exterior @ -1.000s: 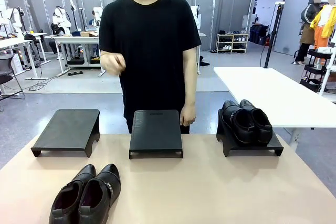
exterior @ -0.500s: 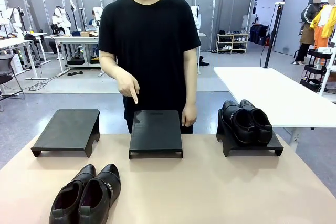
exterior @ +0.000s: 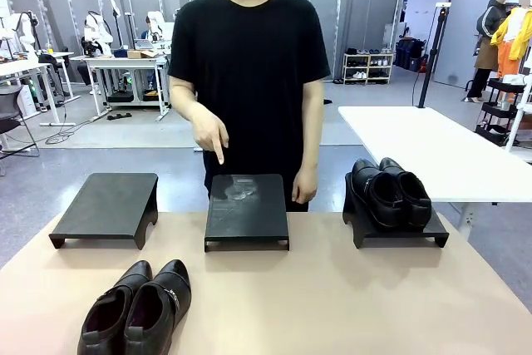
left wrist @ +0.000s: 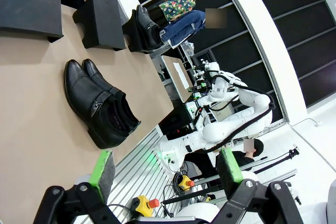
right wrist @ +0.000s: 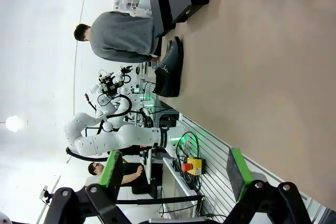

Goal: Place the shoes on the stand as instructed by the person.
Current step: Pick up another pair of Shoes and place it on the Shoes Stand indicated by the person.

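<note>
The strapped pair of shoes (exterior: 137,309) sits side by side on the bare table (exterior: 349,305) at about seven o'clock, toes toward the far side, a small buckle on the right-hand shoe. The plain pair (exterior: 391,193) rests on the right stand (exterior: 399,234) at two o'clock. The middle stand (exterior: 247,209) at twelve and the left stand (exterior: 106,205) at ten carry nothing. The person (exterior: 249,56) stands behind the middle stand, one hand (exterior: 211,133) aiming its index finger down at it, the other hand (exterior: 304,184) hanging by its far right corner. The left gripper (left wrist: 165,174) hangs over the table, fingers spread with nothing between them; the right gripper (right wrist: 176,174) is likewise wide apart and empty
</note>
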